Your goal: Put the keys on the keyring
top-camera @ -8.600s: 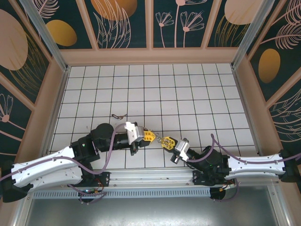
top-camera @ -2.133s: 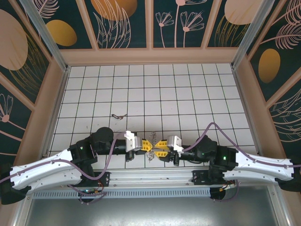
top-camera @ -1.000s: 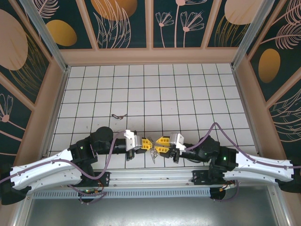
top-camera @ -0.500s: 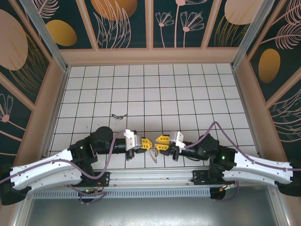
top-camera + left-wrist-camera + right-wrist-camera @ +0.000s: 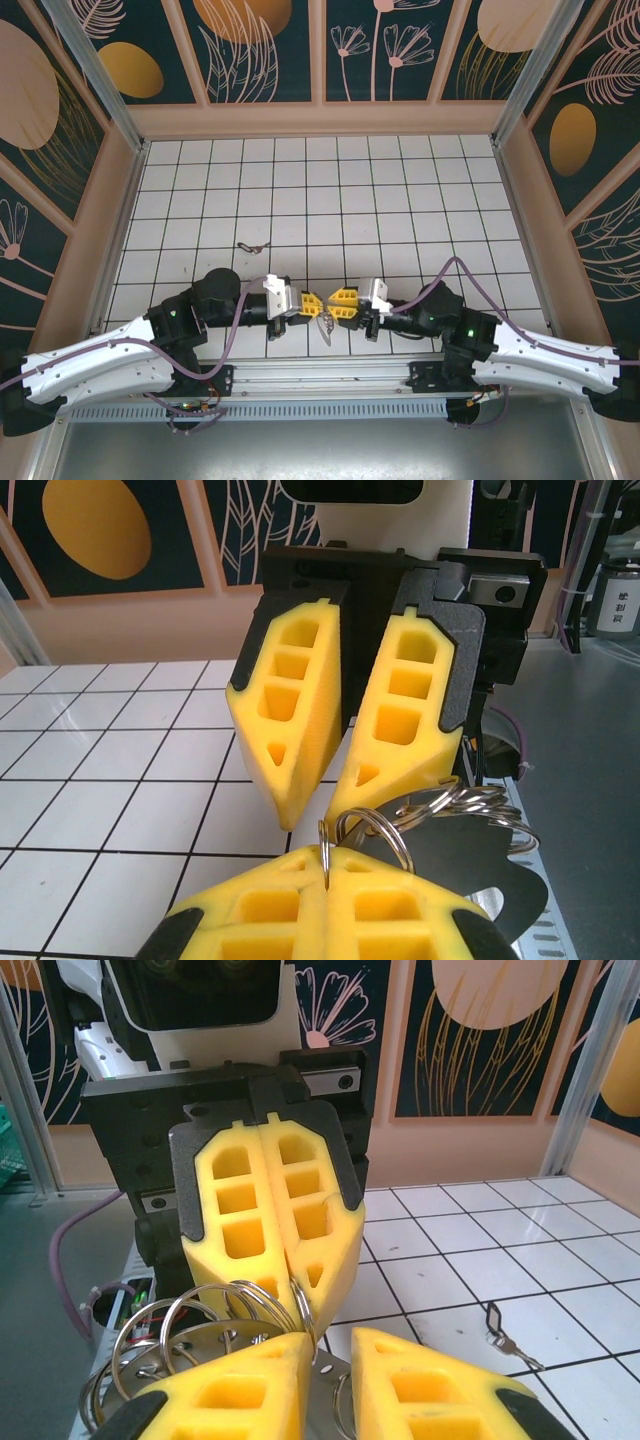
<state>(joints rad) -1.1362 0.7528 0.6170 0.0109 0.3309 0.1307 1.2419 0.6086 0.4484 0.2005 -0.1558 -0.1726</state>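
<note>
Above the tiled desk (image 5: 400, 200), the left gripper (image 5: 316, 303) presses its jaws together on a ring of the keyring (image 5: 326, 322), which dangles between the arms. The right gripper (image 5: 336, 300) faces it, jaws slightly parted, gripping nothing. One key (image 5: 252, 247) lies well apart on the desk.

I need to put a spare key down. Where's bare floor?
Bare: the white tiled floor along the back wall and the right side. Crowded: near edge, where left tool and right tool meet at the silver metal keyring; a small grey key lies left of centre.
</note>
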